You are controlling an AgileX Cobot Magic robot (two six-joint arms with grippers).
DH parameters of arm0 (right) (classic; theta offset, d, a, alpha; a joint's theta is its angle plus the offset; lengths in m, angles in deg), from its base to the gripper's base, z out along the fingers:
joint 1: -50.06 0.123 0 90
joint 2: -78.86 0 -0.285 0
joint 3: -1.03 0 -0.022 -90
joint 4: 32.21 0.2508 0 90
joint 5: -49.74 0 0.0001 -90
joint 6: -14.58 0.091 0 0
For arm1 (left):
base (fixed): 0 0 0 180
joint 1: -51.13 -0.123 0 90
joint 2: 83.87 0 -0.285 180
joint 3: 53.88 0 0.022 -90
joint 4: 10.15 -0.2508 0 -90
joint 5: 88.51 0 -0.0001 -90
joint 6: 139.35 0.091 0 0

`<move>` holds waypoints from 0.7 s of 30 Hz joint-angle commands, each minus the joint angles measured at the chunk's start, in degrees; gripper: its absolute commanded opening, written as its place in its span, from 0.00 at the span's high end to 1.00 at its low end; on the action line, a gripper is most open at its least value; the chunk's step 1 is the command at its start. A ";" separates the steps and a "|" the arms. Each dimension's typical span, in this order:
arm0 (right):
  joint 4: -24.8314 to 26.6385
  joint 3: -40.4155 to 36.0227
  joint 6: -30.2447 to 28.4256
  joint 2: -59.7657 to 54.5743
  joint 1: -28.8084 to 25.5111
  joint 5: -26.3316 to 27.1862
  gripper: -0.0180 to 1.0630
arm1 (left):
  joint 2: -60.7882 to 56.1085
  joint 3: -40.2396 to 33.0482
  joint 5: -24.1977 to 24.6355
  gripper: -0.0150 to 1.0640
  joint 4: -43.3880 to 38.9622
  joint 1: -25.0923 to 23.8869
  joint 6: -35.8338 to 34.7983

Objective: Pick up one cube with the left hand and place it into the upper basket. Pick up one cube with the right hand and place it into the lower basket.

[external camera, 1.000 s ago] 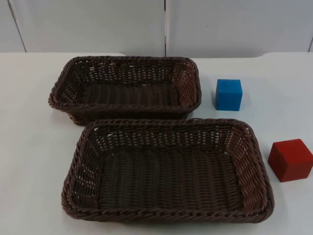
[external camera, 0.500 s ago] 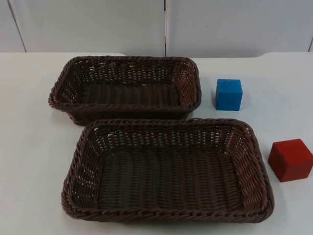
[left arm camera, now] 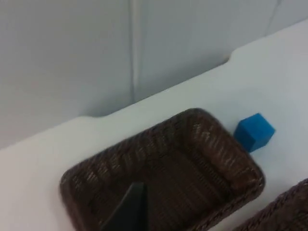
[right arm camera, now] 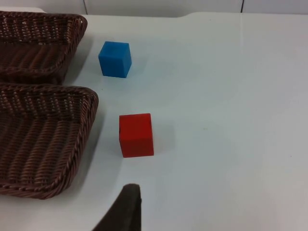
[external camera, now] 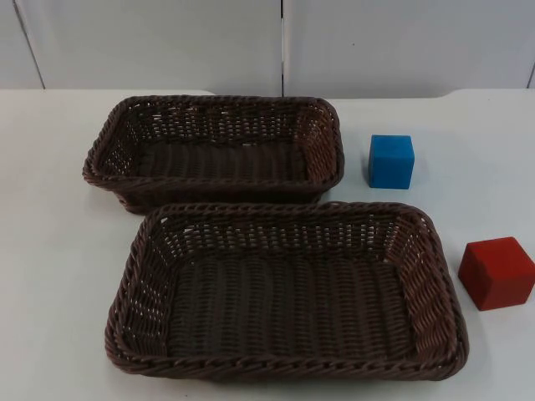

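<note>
On the left of the white surface (external camera: 50, 251), the upper basket (external camera: 215, 150) sits toward the partition wall (external camera: 167, 42), with the lower basket (external camera: 284, 288) in front of it, their rims touching or nearly so. Both stand empty. From the left wrist view, the left gripper (left arm camera: 129, 211) hangs above the upper basket (left arm camera: 163, 168), one dark fingertip visible; whether its jaws are open or closed cannot be told.

To the right of the upper basket, just beside its short end, stands the blue cube (external camera: 391, 160). Farther right and nearer the front, the red cube (external camera: 496, 272) rests just beside the lower basket's right end. From the right wrist view, the right gripper (right arm camera: 126, 209) hovers over bare surface near the red cube (right arm camera: 136, 134), with the blue cube (right arm camera: 115, 58) beyond it; again the state of its jaws cannot be told.

Nothing has shifted over the past second: baskets and cubes lie exactly where they were. That suggests the task has not really begun, with both picks and both placements ahead. The blue cube looks the natural pick for the left arm, the red for the right.
</note>
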 commanded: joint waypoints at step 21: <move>-0.40 0.02 -0.30 0.26 -0.36 -0.02 0.01 | 29.94 20.42 -0.63 0.01 -10.95 21.63 3.09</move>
